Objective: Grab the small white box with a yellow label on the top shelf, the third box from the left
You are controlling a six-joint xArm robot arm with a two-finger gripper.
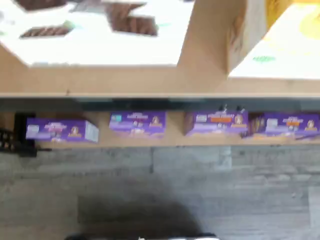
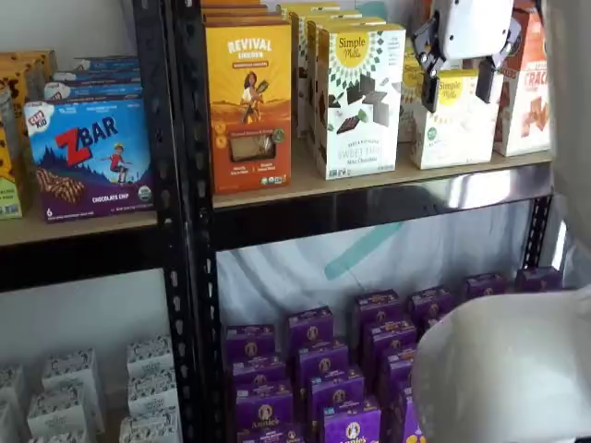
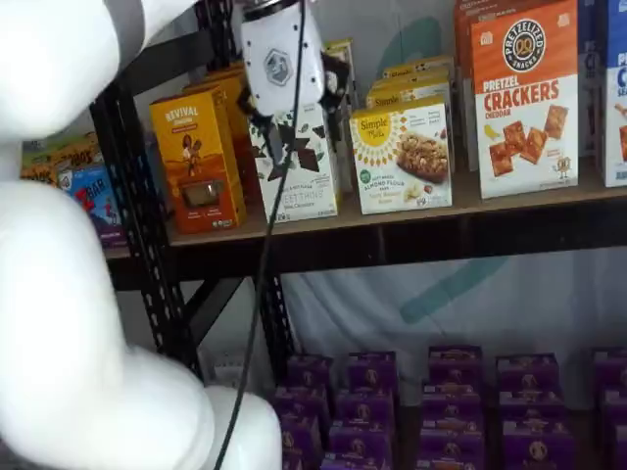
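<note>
The small white box (image 2: 454,129) with a yellow round logo stands on the top shelf (image 2: 277,189), between the taller white box (image 2: 358,97) with dark shapes and an orange cracker box (image 2: 526,92). My gripper (image 2: 458,88) hangs in front of the small box's upper half. Its two black fingers show a plain gap, with the box's face visible between them. In a shelf view the gripper (image 3: 284,132) overlaps the taller white box (image 3: 309,181), left of the small box (image 3: 402,157). The wrist view shows the small box (image 1: 280,50) and the shelf board (image 1: 150,80).
An orange Revival box (image 2: 247,92) stands left of the taller white box. Several purple boxes (image 2: 314,360) fill the level below. A black upright (image 2: 171,185) separates a bay with a ZBar box (image 2: 88,157). My white arm (image 3: 78,294) blocks much of the view.
</note>
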